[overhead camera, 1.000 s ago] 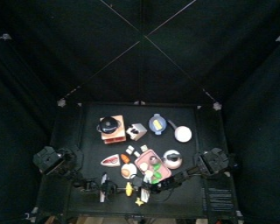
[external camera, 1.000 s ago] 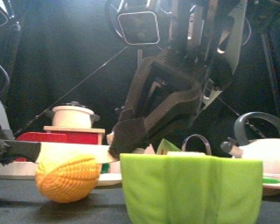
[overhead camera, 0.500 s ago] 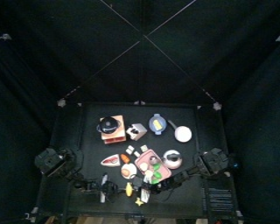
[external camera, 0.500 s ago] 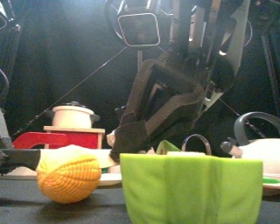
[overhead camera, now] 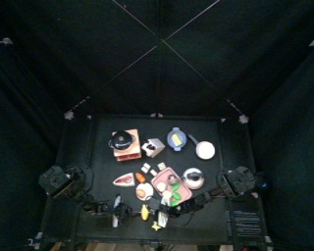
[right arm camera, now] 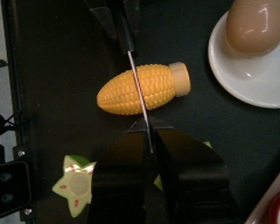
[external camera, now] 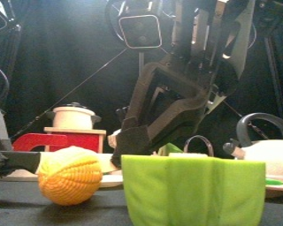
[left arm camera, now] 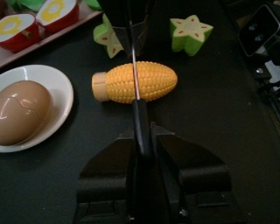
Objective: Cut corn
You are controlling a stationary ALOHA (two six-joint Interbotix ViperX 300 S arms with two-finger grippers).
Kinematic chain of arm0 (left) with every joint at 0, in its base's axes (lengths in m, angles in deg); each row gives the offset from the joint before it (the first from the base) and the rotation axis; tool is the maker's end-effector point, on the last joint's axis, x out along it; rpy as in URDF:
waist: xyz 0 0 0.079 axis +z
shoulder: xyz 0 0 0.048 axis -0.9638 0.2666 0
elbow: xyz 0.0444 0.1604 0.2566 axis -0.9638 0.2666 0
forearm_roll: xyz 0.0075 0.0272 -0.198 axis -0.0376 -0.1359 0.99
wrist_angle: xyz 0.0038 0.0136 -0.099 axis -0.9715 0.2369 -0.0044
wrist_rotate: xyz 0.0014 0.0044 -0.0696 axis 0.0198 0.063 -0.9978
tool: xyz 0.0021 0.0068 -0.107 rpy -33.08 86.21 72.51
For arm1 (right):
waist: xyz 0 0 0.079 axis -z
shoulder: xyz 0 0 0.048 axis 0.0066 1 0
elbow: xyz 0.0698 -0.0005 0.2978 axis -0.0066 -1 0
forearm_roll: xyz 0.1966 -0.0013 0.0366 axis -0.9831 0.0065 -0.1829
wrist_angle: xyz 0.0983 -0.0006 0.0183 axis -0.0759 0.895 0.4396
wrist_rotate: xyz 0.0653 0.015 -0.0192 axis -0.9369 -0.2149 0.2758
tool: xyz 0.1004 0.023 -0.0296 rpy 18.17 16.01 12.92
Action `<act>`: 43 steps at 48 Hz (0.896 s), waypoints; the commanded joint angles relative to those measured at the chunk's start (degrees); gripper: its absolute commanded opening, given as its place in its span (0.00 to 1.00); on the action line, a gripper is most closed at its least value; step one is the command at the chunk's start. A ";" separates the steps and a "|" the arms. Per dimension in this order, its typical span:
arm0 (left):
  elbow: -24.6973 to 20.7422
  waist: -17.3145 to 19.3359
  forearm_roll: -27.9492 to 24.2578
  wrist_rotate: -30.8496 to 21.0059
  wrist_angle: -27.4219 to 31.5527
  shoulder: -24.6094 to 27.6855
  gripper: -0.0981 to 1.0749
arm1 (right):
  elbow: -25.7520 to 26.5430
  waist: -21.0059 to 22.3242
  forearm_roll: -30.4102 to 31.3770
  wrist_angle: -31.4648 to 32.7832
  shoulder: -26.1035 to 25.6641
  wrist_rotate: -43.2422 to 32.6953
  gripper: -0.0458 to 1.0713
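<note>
The corn (left arm camera: 133, 82) is a small yellow toy cob lying on its side on the black table, also seen as corn (right arm camera: 143, 87) and corn (external camera: 70, 175) at the front left. A thin shiny knife blade (right arm camera: 133, 70) crosses its middle. In both wrist views the knife (left arm camera: 129, 39) runs straight out from between that gripper's jaws. My left gripper (left arm camera: 136, 131) and my right gripper (right arm camera: 149, 131) face each other across the cob, each closed on the knife. Neither one touches the cob itself.
An egg (left arm camera: 17, 103) sits on a white plate (right arm camera: 241, 79) just beside the corn. Green star-fruit pieces (left arm camera: 192, 28) lie beyond it. A green block (external camera: 191, 190) stands near the front edge. A pot (external camera: 73, 115) and a red toy (external camera: 38, 139) stand behind.
In the front view the corn has shifted slightly to the right. The left arm's low part beside it has moved a little. The right arm hardly moves.
</note>
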 commanded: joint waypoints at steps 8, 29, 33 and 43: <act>-0.35 -0.35 0.00 0.00 0.53 -0.18 0.56 | 0.18 0.09 -1.05 0.18 -0.70 0.00 0.46; -0.35 -0.26 0.00 0.00 0.97 -0.09 0.56 | 0.18 0.18 -1.05 0.18 -0.44 -0.09 0.46; -0.35 -0.26 0.18 0.00 1.14 -0.09 0.56 | 0.18 0.18 -1.05 0.18 -0.35 0.00 0.46; -0.35 -0.35 0.53 0.00 1.14 0.00 0.56 | 0.18 0.18 -1.05 0.18 -0.35 -0.09 0.46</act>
